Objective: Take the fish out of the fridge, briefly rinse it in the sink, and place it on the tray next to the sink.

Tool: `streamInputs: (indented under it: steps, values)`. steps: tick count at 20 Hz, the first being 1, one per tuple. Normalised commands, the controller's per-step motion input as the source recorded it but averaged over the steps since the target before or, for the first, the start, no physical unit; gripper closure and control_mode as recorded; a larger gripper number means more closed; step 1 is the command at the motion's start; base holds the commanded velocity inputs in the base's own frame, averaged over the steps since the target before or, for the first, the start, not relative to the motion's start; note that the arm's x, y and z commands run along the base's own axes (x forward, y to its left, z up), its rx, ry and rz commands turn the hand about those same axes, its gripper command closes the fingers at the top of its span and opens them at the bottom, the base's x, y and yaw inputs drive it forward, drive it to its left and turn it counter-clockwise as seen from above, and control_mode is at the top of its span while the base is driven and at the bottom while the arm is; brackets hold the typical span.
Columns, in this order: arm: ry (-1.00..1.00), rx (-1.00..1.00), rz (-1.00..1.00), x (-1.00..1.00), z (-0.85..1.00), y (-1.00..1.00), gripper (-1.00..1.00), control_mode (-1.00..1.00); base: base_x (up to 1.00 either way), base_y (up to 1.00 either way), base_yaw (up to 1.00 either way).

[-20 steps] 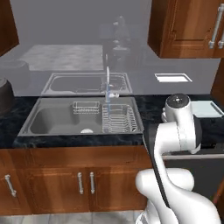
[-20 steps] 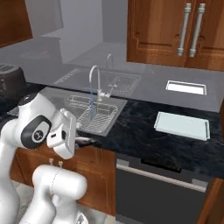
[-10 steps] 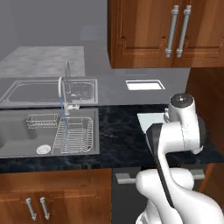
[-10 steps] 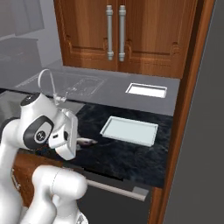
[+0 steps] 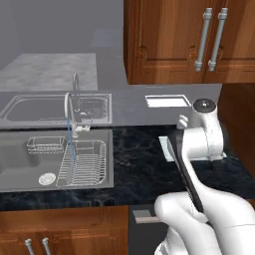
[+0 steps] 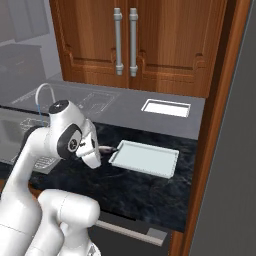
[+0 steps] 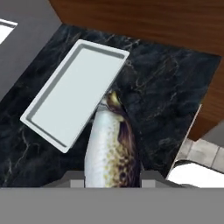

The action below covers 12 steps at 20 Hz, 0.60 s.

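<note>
1. Hand view is showing the fish (image 7: 111, 153) rising from the bottom edge at 6 o'clock, with its pale spotted belly toward the left and its dark back toward the right.
2. The claw (image 7: 111, 181) is sitting closed on the fish; its two light grey tips are standing on both sides of the fish body at the bottom of this view.
3. The head end of the fish is pointing toward 12 o'clock and is overlapping the near edge of the tray (image 7: 65, 105). I cannot tell if it is touching the tray or hanging above it.
4. The tray is lying flat on the dark marble surface (image 7: 166, 92), from the centre toward 10 o'clock in the hand view.
5. In the right base view the claw (image 6: 102, 150) is hanging at 9 o'clock of the tray (image 6: 150, 160), just beside its left edge, and a small dark piece of the fish (image 6: 107, 148) is sticking out toward the tray.
6. In the left base view the sink (image 5: 30, 172) is lying at 9 o'clock, well apart from the arm, with the wire rack (image 5: 82, 162) inside and the faucet (image 5: 69, 112) standing behind it.
7. A thin blue stream (image 5: 69, 149) is coming down from the faucet into the sink.
8. A white reflection of the tray is showing in the glossy grey wall at 12 o'clock of the tray, under the wooden cabinet doors (image 6: 125, 40).
</note>
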Motion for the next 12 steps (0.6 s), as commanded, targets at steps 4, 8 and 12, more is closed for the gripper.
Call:
streamInputs:
  steps: [4, 8, 12]
  values:
    - [0.0, 0.0, 0.2, 0.28, -0.19, -0.34, 1.0, -1.0, 0.0, 0.0, 0.0]
    - [0.0, 0.0, 0.22, 0.12, -0.29, -0.66, 1.0, -1.0, 0.0, 0.0, 0.0]
    - [0.08, 0.0, 0.14, 0.32, 0.0, -0.33, 1.0, -1.0, 0.0, 0.0, 0.0]
